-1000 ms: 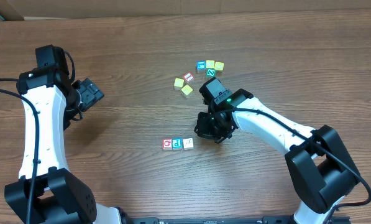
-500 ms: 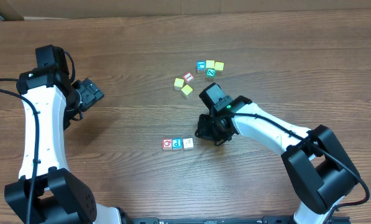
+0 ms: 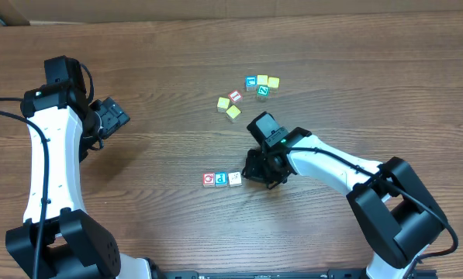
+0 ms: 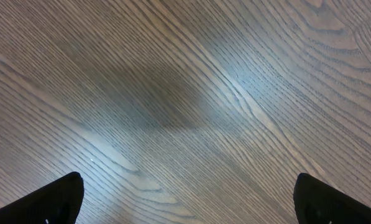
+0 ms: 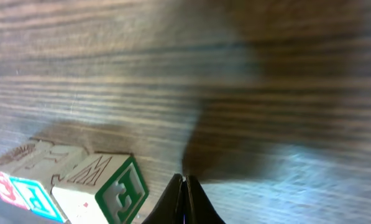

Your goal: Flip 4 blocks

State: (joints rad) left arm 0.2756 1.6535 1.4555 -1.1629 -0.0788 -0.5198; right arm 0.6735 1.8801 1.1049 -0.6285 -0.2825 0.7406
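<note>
Blocks: Q block [image 3: 209, 179], P block [image 3: 222, 179] and pale block [image 3: 235, 178] sit in a short row near the middle of the table [image 3: 161, 62], touching side to side. The row is in the same place as a second ago. The Z block [image 3: 263, 91] lies well apart from it, in the scattered cluster toward the far side, among the plain yellow cubes [image 3: 233, 112]. It has not moved either.

Change: only the right arm has moved. The right gripper [image 3: 250, 172] has slid from a spot off to the side of the row down toward it, and now stands just beside the pale block's outer end. In the wrist view its fingers are pressed together into one narrow tip with nothing between them. The tip is low over the wood, close to the pale block's green-lettered side face. Whether it already touches the block cannot be told.

Reading: with the jaws closed, the tip probably serves as a poker — an approach for tipping the pale block over, not for lifting it. Nothing was turned in this second. How many of the four already count as flipped cannot be judged from the faces showing.

Risk: a push along the row may shove all three blocks instead of rolling one — a nudge high on the face seems safer.

Left gripper [image 4: 188, 200]: jaws spread wide over bare wood at the far left, unmoved and taking no part.
</note>
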